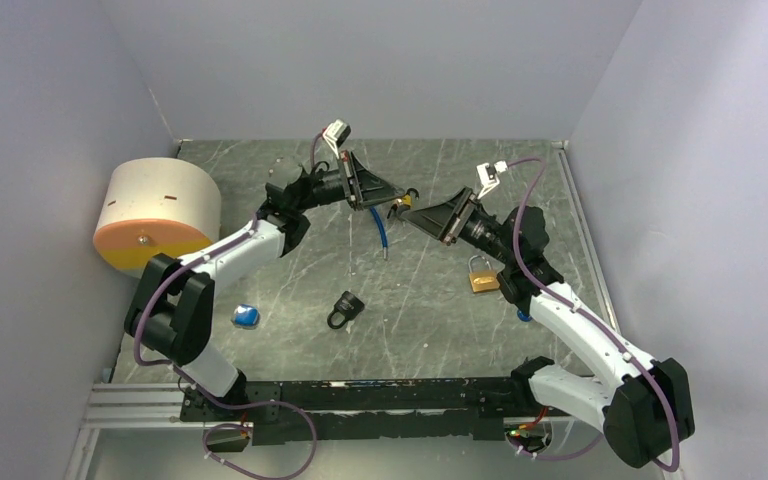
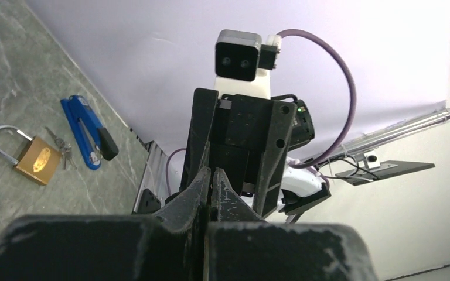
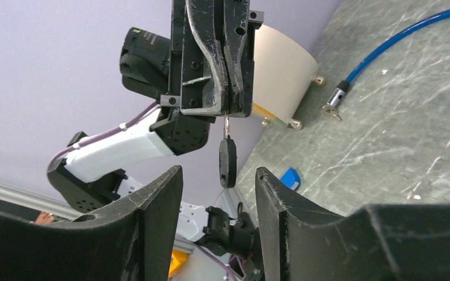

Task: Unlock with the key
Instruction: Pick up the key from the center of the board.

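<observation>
Key [image 3: 227,163]: small, with a black plastic head and a short metal blade; held about level in the air between the two grippers, head toward the right one, well above the surface [image 1: 430,330]
Left gripper [image 3: 227,112]: closed tight on the very tip of the blade, with the whole black head left free in front of the fingertips, presumably to offer it for a takeover
Right gripper [image 3: 218,178]: jaws apart, one finger on each side of the black head and touching neither as far as visible; posed for a grasp on the head
Reason for the handover (judged): blade pinched at its tip, hence not insertable; a grasp on the head needed to free the blade for a keyhole
Brass padlock [image 1: 481,276]: flat on the surface just beside the right forearm, shackle apparently shut, a small key bunch [image 2: 63,149] lying against it
Black padlock [image 1: 344,309]: flat on the surface near the middle, well apart from both grippers
Lock meant for this key: cannot tell; black head perhaps a match for the black padlock, a guess only
Step in hand: transfer of the key, unlocking not yet begun
Risk: key swinging or dropping if released before a firm closing on the head
</observation>
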Robot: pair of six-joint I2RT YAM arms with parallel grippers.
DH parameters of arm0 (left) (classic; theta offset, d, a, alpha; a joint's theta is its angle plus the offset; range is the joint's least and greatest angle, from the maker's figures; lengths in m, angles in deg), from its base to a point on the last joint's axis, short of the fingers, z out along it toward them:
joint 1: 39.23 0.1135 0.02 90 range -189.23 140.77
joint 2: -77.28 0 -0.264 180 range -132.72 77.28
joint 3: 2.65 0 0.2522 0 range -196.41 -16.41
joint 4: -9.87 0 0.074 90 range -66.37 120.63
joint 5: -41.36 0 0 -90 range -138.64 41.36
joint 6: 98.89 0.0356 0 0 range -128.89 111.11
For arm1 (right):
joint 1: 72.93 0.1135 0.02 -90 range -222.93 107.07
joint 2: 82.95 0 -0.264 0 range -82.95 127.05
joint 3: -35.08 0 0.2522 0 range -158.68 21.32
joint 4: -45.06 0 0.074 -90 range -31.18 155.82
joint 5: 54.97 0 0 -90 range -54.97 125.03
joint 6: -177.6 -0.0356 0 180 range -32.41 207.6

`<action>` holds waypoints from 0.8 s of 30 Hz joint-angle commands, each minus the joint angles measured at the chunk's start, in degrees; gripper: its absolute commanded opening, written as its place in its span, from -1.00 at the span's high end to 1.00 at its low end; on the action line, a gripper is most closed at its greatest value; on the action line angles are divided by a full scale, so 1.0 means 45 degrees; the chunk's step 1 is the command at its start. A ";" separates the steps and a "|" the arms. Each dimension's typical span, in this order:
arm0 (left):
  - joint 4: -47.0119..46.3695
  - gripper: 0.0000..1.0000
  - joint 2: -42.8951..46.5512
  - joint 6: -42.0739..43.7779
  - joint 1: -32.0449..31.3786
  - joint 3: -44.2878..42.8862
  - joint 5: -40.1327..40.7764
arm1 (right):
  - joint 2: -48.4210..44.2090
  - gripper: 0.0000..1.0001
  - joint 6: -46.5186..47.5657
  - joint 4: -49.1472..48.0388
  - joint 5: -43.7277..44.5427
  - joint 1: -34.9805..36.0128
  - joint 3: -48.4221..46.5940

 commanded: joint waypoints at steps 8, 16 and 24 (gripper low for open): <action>-0.1997 0.95 -0.0087 -0.0622 -0.0190 0.0038 0.0287 | 0.0341 0.38 -0.1039 -0.1826 -0.0250 -0.0003 -0.0553; -0.0576 0.84 0.0477 0.0142 -0.0248 0.0126 0.0573 | 0.0580 1.00 -0.1252 -0.2246 -0.0217 -0.0027 -0.0390; 1.2075 -0.64 0.2169 0.4981 -0.0306 -0.1147 0.6187 | -0.0196 1.00 0.1498 0.2801 0.2175 -0.0118 -0.0213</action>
